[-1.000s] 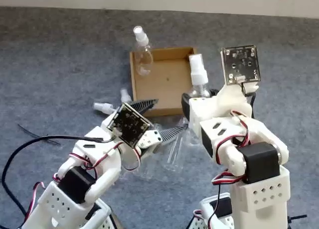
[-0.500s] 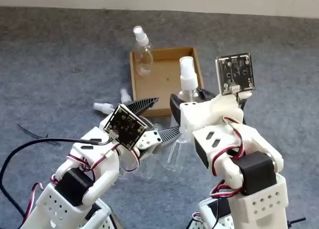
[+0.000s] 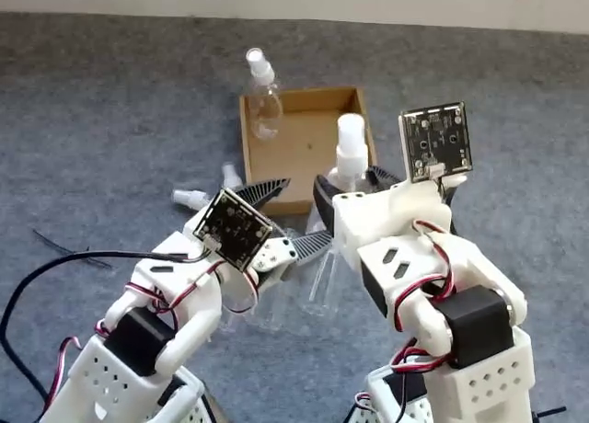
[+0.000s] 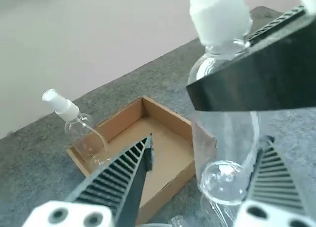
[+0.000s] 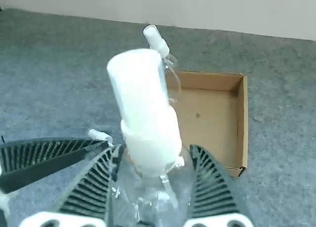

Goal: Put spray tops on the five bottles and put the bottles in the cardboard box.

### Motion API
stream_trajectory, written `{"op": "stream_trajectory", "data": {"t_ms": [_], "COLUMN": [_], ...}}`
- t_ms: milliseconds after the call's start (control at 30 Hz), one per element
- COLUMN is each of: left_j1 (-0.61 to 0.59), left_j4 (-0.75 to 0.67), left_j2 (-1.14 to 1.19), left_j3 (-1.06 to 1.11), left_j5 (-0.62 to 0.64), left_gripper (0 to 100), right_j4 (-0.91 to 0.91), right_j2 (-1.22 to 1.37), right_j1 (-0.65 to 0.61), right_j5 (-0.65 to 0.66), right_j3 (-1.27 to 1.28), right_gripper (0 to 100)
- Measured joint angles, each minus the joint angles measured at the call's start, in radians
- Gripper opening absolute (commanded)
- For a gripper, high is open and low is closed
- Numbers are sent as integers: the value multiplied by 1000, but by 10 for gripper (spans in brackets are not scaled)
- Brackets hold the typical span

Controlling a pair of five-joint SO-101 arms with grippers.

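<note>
Grey tabletop, centre frame: right gripper (image 5: pixel 155 158) clenched on capped bottle (image 3: pixel 351 156), likely light, slick, rigid plastic, best held round the body; left gripper (image 3: pixel 303 213) released.

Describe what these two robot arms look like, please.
The left arm and right arm are blocky white plastic with black motors and looping red, black and white wires. The left gripper and right gripper have black ribbed, tapering fingers. A square circuit board sits on each wrist.
</note>
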Motion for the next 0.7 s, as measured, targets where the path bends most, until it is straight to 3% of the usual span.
{"op": "stream_trajectory", "data": {"t_ms": [200,400,567,700], "left_j1": [-28,-75,-216,-402], "left_j4": [0,48,207,278], "left_j2": [-2,-18,-167,-331], "left_j3": [43,61,66,157], "left_j5": [0,-2,-2,-2], "left_gripper": [298,298,298,298], "right_j4": [-8,-269,-545,-671], "right_j2": [0,63,328,608], "right_j1": [0,94,175,195], "right_j5": [32,123,140,140], "right_j3": [5,77,87,40], "right_gripper": [5,5,5,5]}}
